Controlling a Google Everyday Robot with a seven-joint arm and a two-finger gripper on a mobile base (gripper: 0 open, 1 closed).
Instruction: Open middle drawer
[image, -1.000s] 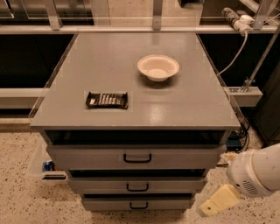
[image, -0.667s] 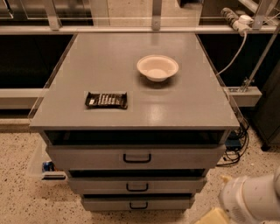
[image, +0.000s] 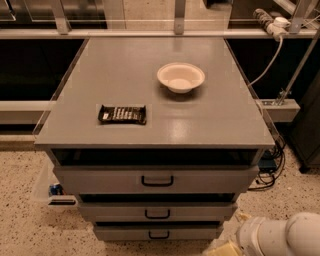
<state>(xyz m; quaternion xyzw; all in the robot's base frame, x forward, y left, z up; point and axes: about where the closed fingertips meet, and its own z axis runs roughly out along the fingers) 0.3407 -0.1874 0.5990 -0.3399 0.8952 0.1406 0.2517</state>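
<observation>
The middle drawer (image: 115, 212) is the grey front second from the top of three under the grey cabinet top, with a small black loop handle (image: 157, 214) at its centre. It sits pushed in, with only a dark gap above it. My gripper (image: 223, 248) shows as a yellowish tip at the bottom edge, lower right of the drawers. It is on the end of my white arm (image: 282, 236), below and to the right of the middle drawer's handle, and touches nothing.
The top drawer (image: 100, 179) and the bottom drawer (image: 120, 233) have the same black handles. A white bowl (image: 180, 77) and a dark snack bar (image: 122, 114) lie on the cabinet top (image: 200, 125). Cables (image: 272, 170) hang at the right. The speckled floor (image: 25, 220) lies to the left.
My arm and gripper have sunk lower and moved left, toward the bottom edge of the view. The drawers, bowl and snack bar have not moved.
</observation>
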